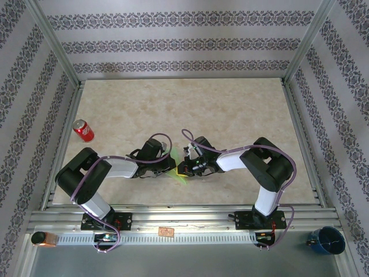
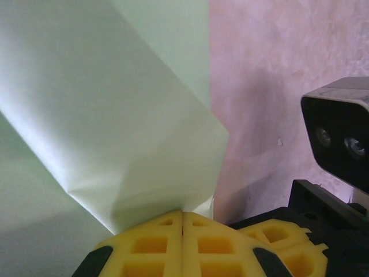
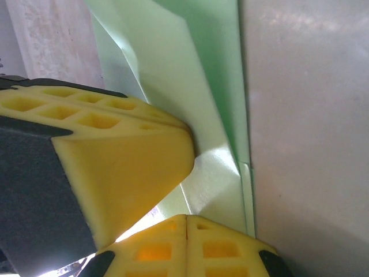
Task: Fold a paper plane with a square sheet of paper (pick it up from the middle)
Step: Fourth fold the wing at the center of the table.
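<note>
Green paper (image 1: 182, 177) is what both arms are on, a little way in from the near edge of the worktop (image 1: 230, 109). Closest to me, on the metal rail by the arm bases, a blue cup (image 1: 326, 239) stands at the right corner; its inside looks dark and I cannot tell whether anything is in it. Past the rail the two arms reach inward until their tips nearly meet nose to nose, with the left gripper (image 1: 169, 165) coming from the left and the right gripper (image 1: 188, 167) from the right. The paper lies just between them, so neither arm is the nearer one. From the left wrist, the left jaws (image 2: 182, 222) are pressed together, and a creased fold of the paper (image 2: 115, 115) runs straight out of their seam, up and away to the left, so they look clamped on it. From the right wrist, the right jaws (image 3: 187, 228) are likewise together. The layered, already creased paper (image 3: 190, 75) comes down to their tips beside the other arm's yellow finger, so it looks pinched there too. From above, the paper's long line runs roughly near to far, across the line joining the two grippers. I would judge that any coming fold or pull depends on both grips holding that strip. Farther off to the left, well apart from all this, a red can (image 1: 83, 130) stands upright.
</note>
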